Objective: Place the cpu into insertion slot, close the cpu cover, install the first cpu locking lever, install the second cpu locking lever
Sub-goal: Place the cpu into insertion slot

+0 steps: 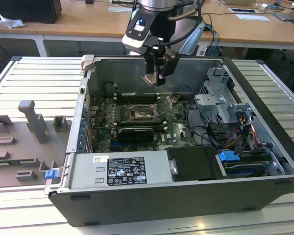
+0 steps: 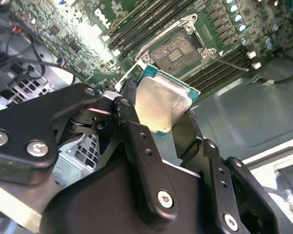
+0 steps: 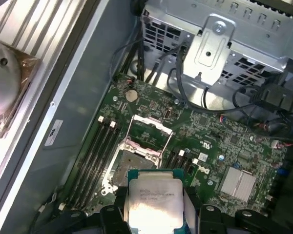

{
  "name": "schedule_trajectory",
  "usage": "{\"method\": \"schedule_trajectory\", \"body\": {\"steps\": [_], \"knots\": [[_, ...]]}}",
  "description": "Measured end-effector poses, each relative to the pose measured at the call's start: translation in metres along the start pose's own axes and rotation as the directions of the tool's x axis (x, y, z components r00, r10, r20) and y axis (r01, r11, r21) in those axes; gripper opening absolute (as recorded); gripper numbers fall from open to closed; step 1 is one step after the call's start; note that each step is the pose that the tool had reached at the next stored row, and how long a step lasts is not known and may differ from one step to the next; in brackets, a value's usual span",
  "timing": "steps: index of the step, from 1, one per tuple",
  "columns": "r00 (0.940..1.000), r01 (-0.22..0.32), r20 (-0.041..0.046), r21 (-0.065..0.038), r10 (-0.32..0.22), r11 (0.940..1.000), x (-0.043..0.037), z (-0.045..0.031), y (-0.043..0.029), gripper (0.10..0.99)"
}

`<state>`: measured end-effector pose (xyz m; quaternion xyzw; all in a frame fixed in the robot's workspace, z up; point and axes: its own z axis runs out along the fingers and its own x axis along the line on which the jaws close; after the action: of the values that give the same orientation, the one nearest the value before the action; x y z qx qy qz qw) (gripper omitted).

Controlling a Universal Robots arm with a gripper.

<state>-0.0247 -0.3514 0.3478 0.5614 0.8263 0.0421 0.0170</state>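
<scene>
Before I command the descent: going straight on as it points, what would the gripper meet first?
Probably the open insertion slot, directly beyond the cpu held in the gripper; the cpu cover stands raised beside it. Depth is unclear.

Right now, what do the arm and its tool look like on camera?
The arm is silver-grey metal, with a black-and-white wrist unit showing a small blue light and black cables looping beside it. The tool is black; its jointed link fingers carry silver screws.

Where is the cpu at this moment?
In the second wrist view the cpu is clamped in the gripper, in the air above the open insertion slot on the green motherboard.
</scene>
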Motion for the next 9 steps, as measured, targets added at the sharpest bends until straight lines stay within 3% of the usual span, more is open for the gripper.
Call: {"method": "schedule_trajectory", "body": {"steps": [2,9], "knots": [[0.9987,-0.051,0.0046,-0.001,0.051,0.9987,0.0,0.0028,-0.0004,0.537],[0.9963,-0.086,0.0076,-0.002,0.086,0.9963,0.0013,0.0092,-0.0046,0.537]]}}
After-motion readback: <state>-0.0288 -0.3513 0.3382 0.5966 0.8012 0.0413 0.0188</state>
